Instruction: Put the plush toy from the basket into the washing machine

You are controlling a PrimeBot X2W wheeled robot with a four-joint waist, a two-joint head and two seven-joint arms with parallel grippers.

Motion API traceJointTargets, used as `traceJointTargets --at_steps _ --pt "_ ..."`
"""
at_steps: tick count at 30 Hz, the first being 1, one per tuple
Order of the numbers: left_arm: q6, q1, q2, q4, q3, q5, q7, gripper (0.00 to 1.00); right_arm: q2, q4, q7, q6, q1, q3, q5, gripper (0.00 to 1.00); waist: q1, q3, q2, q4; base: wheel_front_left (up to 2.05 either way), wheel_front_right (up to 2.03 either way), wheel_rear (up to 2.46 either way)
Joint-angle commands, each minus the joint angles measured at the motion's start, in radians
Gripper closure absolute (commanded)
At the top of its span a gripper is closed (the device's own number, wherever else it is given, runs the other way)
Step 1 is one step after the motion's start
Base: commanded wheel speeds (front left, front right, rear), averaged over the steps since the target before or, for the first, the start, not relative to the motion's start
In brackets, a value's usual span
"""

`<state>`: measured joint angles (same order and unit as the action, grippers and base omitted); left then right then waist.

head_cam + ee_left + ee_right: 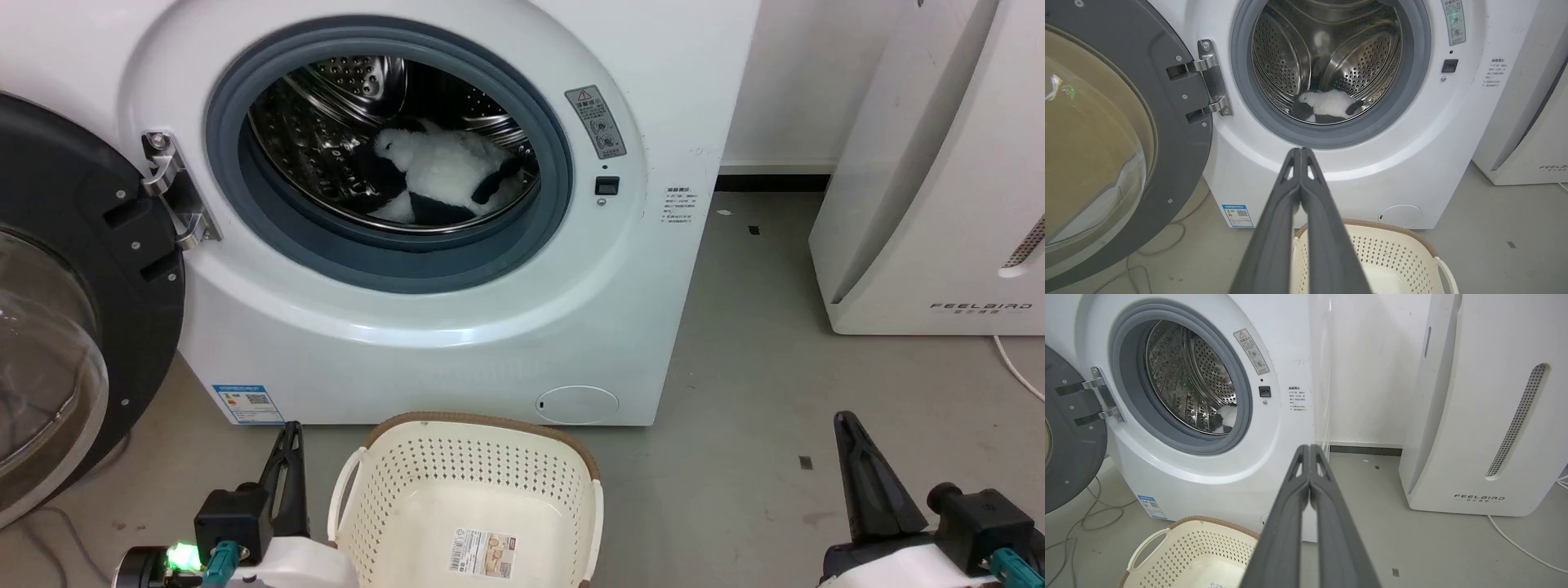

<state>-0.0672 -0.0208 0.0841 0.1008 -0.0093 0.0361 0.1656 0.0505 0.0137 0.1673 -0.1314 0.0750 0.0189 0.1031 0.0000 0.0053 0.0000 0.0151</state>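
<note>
It looked like a lab-style laundry corner: the washing machine (pixel 457 343) stood on bare grey floor (pixel 759 367) beyond the left gripper (pixel 291 429), a white FEELBIRD appliance (pixel 922 204) beyond the right gripper (pixel 845 420), a cord (pixel 1515 545) trailing loose.

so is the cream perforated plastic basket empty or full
Empty: the cream perforated plastic basket shows a bare bottom with just a paper label; the fluffy black-and-white plush toy lies inside the white washing machine.

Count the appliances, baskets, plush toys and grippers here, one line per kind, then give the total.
Appliances: 2 (washing machine, FEELBIRD unit)
Baskets: 1 (basket)
Plush toys: 1 (plush toy, lying in the drum)
Grippers: 2 (left gripper, right gripper, both with jaws shut)
Total: 6
</note>
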Motion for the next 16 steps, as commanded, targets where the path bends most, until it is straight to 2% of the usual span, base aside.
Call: traceJointTargets --at_steps 1,16 --pt "0.007 0.007 -0.002 -0.008 0.003 -0.011 -0.006 1.0 0.0 -0.002 -0.007 0.0 -0.016 -0.002 -0.006 1.0 0.0 0.0 0.0 0.0 0.0 0.0 0.0" --pt "0.019 0.01 -0.008 -0.026 0.005 -0.016 -0.037 1.0 0.0 -0.004 -0.038 0.0 -0.027 -0.005 -0.024 1.0 0.0 -0.001 0.0 -0.003 0.0 0.0 0.0"
